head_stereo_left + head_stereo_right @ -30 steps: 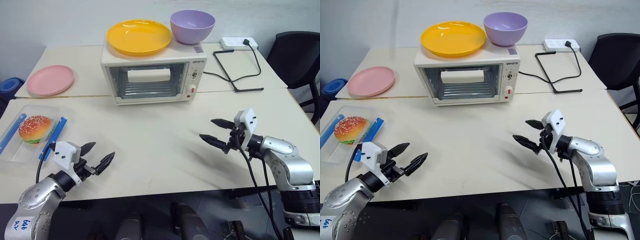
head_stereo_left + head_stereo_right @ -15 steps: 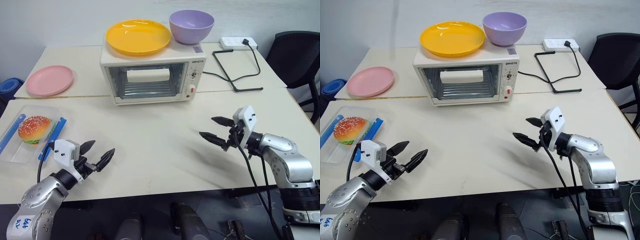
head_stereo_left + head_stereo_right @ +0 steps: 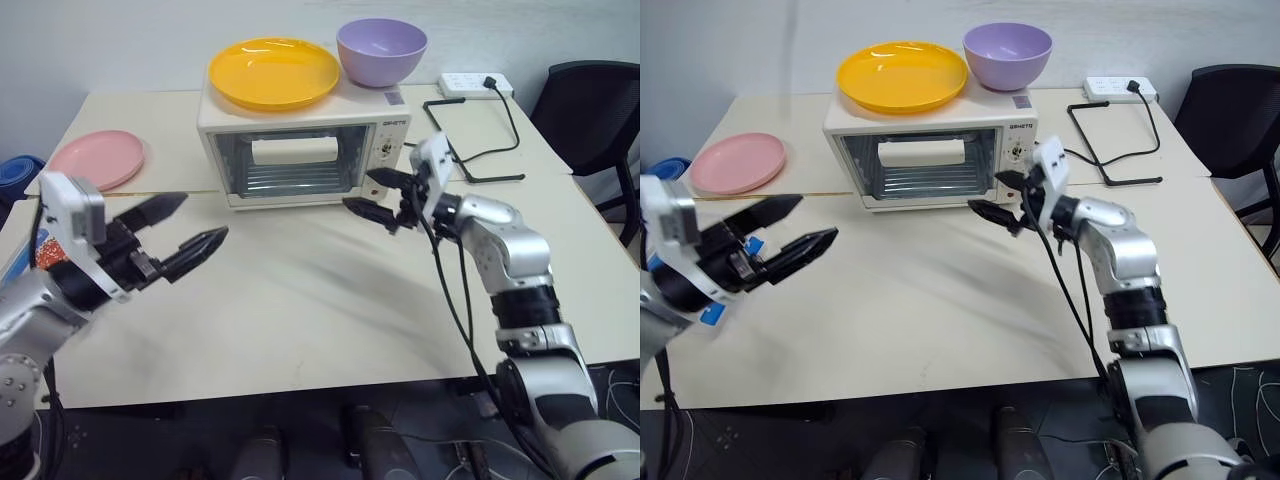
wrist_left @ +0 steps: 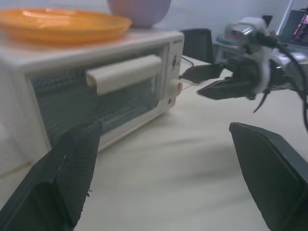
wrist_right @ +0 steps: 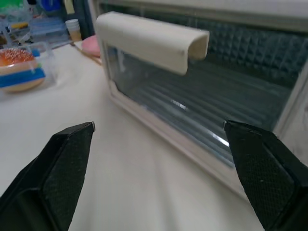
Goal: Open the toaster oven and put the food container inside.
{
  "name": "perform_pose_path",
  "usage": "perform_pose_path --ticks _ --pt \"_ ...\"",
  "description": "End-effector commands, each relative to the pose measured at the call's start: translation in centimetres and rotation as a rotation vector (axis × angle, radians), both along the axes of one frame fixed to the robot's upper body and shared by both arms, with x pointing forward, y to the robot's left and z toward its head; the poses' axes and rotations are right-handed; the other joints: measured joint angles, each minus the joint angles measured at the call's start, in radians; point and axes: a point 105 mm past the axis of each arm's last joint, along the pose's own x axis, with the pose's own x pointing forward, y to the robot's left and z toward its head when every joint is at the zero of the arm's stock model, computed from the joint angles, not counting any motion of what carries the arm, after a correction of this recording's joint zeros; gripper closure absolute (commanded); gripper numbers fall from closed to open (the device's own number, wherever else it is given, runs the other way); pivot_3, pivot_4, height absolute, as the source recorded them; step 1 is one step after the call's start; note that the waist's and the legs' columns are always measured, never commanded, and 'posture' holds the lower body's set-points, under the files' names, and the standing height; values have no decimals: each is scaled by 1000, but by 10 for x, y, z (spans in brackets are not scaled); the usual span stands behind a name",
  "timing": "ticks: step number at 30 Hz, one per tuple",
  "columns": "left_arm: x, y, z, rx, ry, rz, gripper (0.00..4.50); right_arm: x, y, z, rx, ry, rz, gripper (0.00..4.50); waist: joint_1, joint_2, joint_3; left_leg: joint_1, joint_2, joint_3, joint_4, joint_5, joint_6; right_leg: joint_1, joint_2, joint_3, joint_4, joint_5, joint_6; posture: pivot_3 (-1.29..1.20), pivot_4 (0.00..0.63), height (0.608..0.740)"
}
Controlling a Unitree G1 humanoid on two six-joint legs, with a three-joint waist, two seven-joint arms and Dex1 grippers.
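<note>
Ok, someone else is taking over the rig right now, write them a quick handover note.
Left gripper: open, empty, raised over the table's left side.
Right gripper: open, empty, in front of the toaster oven, near its knob side, not touching the handle.
Oven door is shut; a yellow plate and a purple bowl sit on top.
Food container with the burger sits on the table to the oven's left.
Done: nothing yet. Left: open the door, pick up the container, put it inside.

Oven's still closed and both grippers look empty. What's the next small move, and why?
Probably ease the right gripper, open and empty just before the toaster oven, up to the white handle and close on it. The glass door is shut, so the food container can't go in yet.
</note>
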Motion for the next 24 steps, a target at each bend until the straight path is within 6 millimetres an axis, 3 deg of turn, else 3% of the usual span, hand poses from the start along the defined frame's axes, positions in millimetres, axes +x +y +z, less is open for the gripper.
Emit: perform_pose_path --ticks 1,11,16,19,24 --pt "-1 -1 11 20 -35 2 0 4 11 18 21 -59 28 49 0 0 0 0 0 0 -1 0 0 0 0 0 -1 0 0 0 150 740" --pt "17 -2 17 25 -63 57 0 -11 43 31 18 -114 179 49 0 0 0 -4 0 -4 -8 0 -1 -3 -1 -2 -3 0 0 0 150 740" --pt "41 4 27 29 -92 119 0 -35 47 24 10 -125 283 49 1 0 0 -9 1 -5 -7 0 -1 -6 -1 -3 -3 0 0 0 150 740" --pt "60 6 28 90 -105 139 585 -45 46 13 5 -116 300 0 -1 0 0 -14 0 -3 -6 1 -2 -14 0 -4 1 0 0 0 150 740" --pt "90 6 26 187 -103 138 2030 -52 41 -2 11 -86 273 0 -4 0 0 -16 1 -1 -6 2 -4 -18 1 -2 3 0 0 0 150 740"
